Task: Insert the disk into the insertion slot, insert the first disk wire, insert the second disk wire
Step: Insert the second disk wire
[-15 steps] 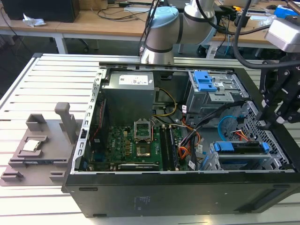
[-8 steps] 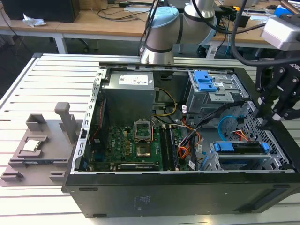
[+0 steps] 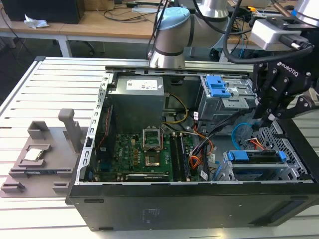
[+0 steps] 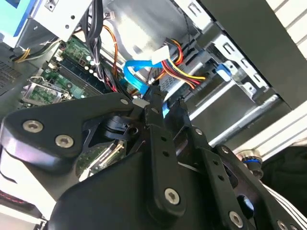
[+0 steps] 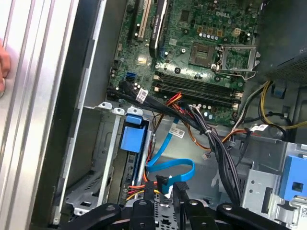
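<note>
The open computer case (image 3: 199, 204) lies on a slatted metal table (image 3: 45, 89). Its green motherboard (image 3: 134, 154) is toward the exterior view's left and the drive bays toward its right.

The disk (image 3: 256, 155) sits in the insertion slot (image 3: 259, 172) at the near right corner of the case, with the blue ends of its carrier at either side. In the first wrist view the carrier's blue tab (image 5: 132, 139) lies along the top of the grey cage (image 5: 96, 182).

The gripper (image 3: 266, 121) hangs just beyond the disk, on its far side, below and to the right of the taller drive cage with the blue latch (image 3: 222, 97). In both wrist views its fingers are drawn in to a narrow gap (image 4: 168, 99) (image 5: 164, 188) and pinch the small dark plug at the end of the second disk wire (image 5: 175, 167). That flat light-blue cable (image 4: 132, 74) curls back in a loop over the case floor (image 3: 238, 130).

The first disk wire (image 3: 255, 144), a red, orange and yellow bundle, runs just beside the fingers (image 5: 136, 189) toward the rear edge of the disk (image 4: 184, 64). Whether its plug is seated there I cannot tell.
</note>
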Robot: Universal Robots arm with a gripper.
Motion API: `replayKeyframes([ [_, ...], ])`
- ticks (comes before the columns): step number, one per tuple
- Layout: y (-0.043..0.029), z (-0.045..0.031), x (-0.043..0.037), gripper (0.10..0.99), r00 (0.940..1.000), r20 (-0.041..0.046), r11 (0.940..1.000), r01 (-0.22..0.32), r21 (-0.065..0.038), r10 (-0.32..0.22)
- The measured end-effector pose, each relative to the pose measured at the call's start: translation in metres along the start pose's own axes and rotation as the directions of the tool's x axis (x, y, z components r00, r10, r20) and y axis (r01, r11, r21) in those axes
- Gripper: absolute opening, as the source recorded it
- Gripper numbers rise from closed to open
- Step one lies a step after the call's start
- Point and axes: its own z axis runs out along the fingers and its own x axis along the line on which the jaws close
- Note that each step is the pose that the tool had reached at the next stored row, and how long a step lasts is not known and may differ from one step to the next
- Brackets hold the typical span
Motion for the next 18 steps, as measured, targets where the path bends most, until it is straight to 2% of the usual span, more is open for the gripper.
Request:
replayKeyframes([
  [5, 0.0006, 0.0114, -0.0012, 0.302, 1.0000, -0.0049, 1.0000, 0.000, -0.001, 0.000],
  [7, 0.0007, 0.0123, -0.0012, 0.302, 1.0000, -0.0088, 1.0000, 0.000, -0.002, 0.000],
  [11, 0.0008, 0.0124, -0.0010, 0.302, 1.0000, -0.0092, 1.0000, 0.000, -0.002, 0.000],
  [12, 0.0008, 0.0124, -0.0009, 0.286, 1.0000, -0.0094, 1.0000, 0.000, -0.002, 0.000],
  [14, 0.0008, 0.0124, -0.0008, 0.165, 1.0000, -0.0096, 1.0000, 0.000, -0.002, 0.000],
  [18, 0.0009, 0.0124, -0.0006, 0.165, 0.9999, -0.0102, 1.0000, 0.000, -0.002, 0.000],
])
